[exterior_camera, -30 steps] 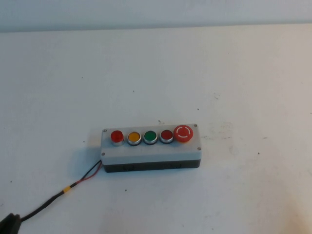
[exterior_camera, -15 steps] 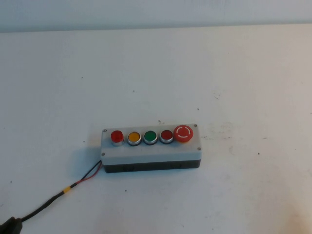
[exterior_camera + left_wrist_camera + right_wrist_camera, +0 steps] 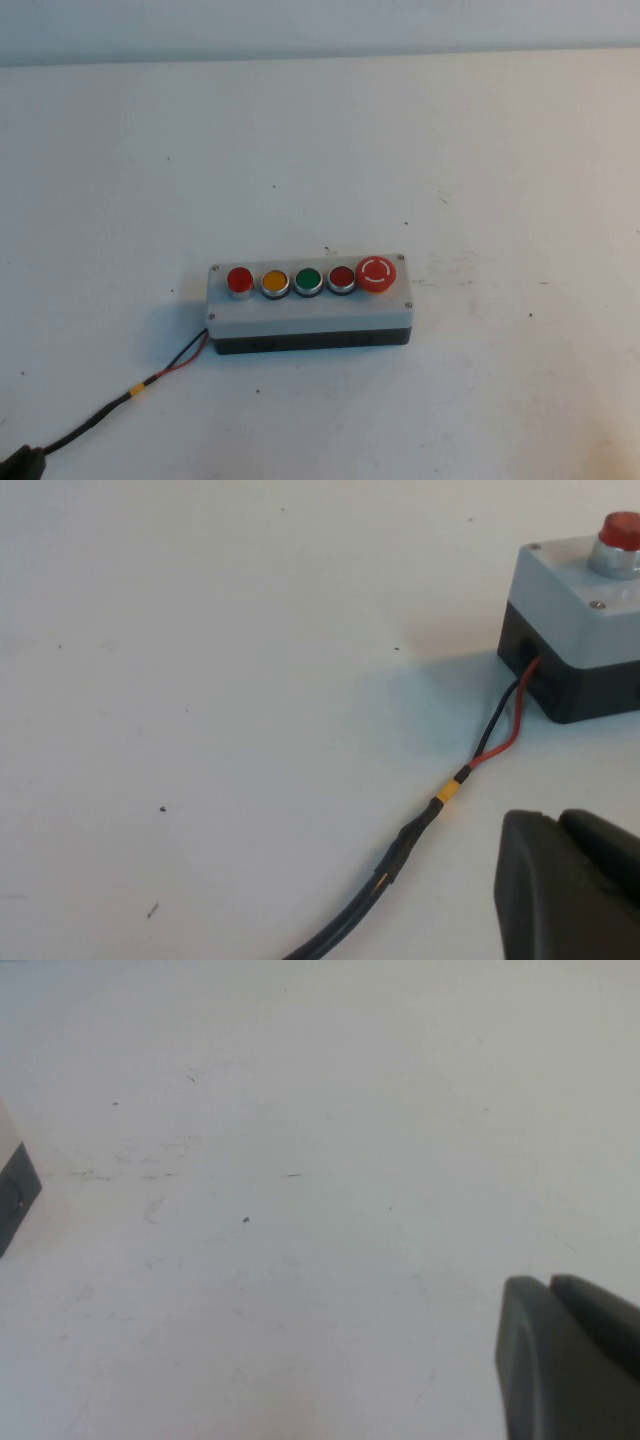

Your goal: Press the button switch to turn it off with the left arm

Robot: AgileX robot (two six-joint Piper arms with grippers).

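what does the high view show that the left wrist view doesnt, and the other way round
Only the high view shows the whole row on the grey box: the yellow button, green button, darker red button and mushroom button.

Only the left wrist view shows the hole where the wires enter the box.

Both show the button switch, the box's left end and the cable with its yellow band.

The right gripper appears only in the right wrist view, over bare table.

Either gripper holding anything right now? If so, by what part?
Nothing is held. The left gripper sits low beside the cable, short of the button switch; the right gripper hangs above bare table.
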